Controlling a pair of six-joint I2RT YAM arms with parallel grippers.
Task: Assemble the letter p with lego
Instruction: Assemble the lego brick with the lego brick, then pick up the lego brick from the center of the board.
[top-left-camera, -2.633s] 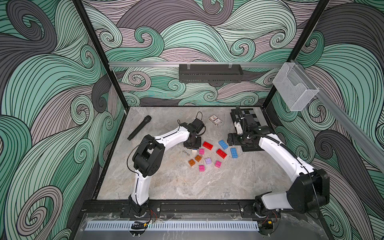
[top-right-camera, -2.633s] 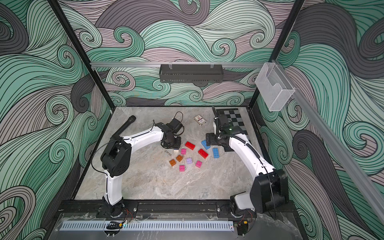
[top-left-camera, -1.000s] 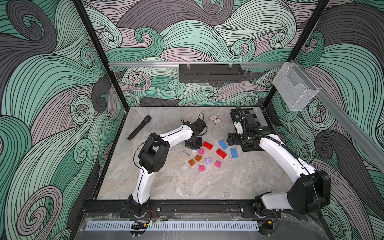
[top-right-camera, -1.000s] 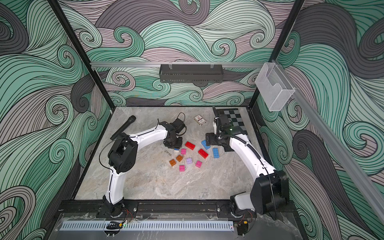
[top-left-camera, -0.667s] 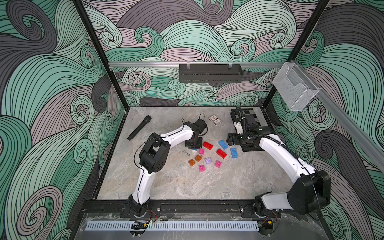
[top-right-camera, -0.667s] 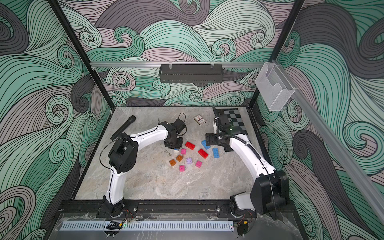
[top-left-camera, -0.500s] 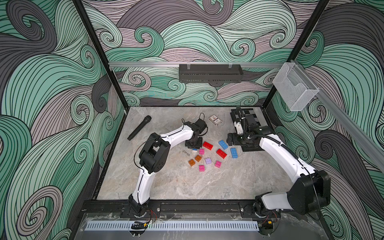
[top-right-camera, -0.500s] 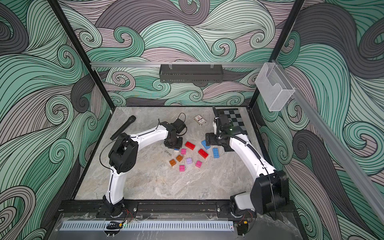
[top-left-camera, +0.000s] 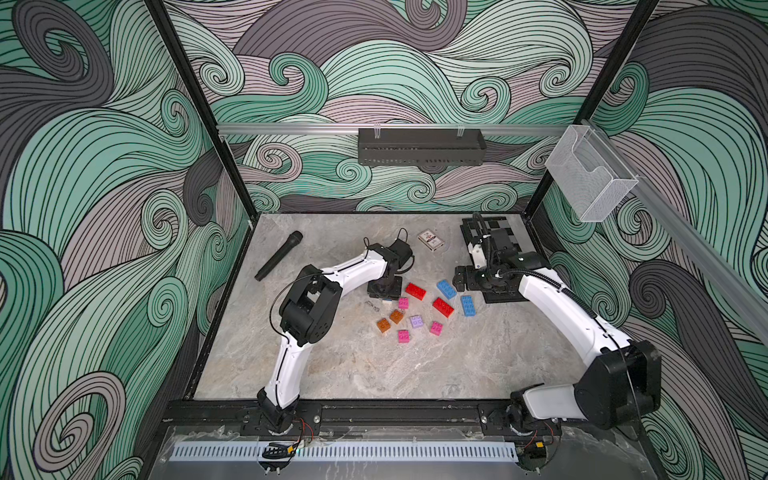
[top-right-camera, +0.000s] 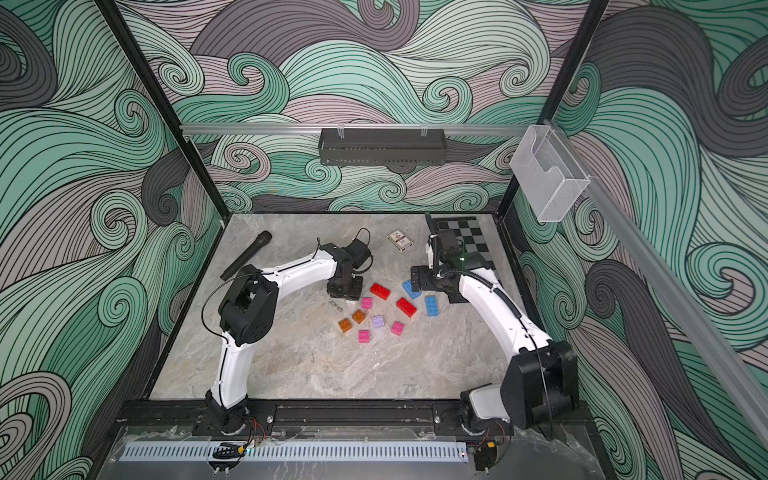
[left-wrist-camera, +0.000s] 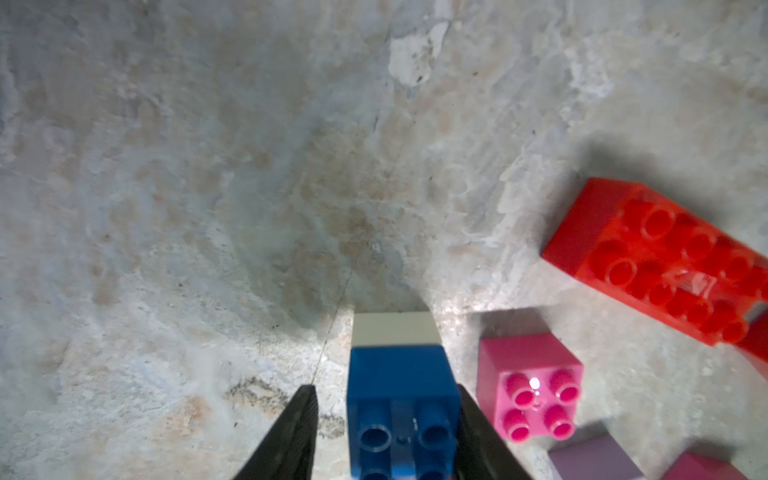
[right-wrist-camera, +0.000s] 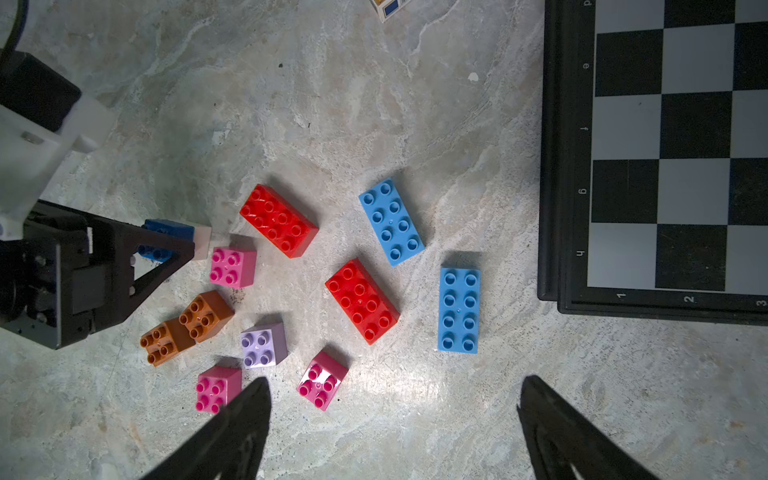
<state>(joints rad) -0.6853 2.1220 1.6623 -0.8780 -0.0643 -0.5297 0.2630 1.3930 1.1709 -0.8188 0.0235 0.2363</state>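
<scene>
The lego lies loose mid-table: two red oblong bricks (right-wrist-camera: 278, 220) (right-wrist-camera: 361, 299), two light blue oblong ones (right-wrist-camera: 390, 220) (right-wrist-camera: 458, 309), pink squares (right-wrist-camera: 232, 267) (right-wrist-camera: 321, 380), orange squares (right-wrist-camera: 185, 326) and a lilac one (right-wrist-camera: 263, 345). A dark blue square brick (left-wrist-camera: 399, 386) sits on a white brick (left-wrist-camera: 392, 328) on the table. My left gripper (left-wrist-camera: 384, 390) straddles that stack, open. One finger shows a gap to the blue brick; the other is close against it. My right gripper (right-wrist-camera: 395, 380) hangs wide open above the table, near the light blue bricks, holding nothing.
A black-framed chessboard (right-wrist-camera: 665, 166) lies at the back right, under the right arm. A boxed card deck (top-left-camera: 430, 240) sits behind the bricks. A black microphone (top-left-camera: 278, 255) lies at the back left. Enclosure walls ring the table.
The left gripper's jaws have spread apart around the blue-on-white stack, which stays on the table. The right gripper has opened slightly wider. Neither arm has visibly shifted in the last second.
</scene>
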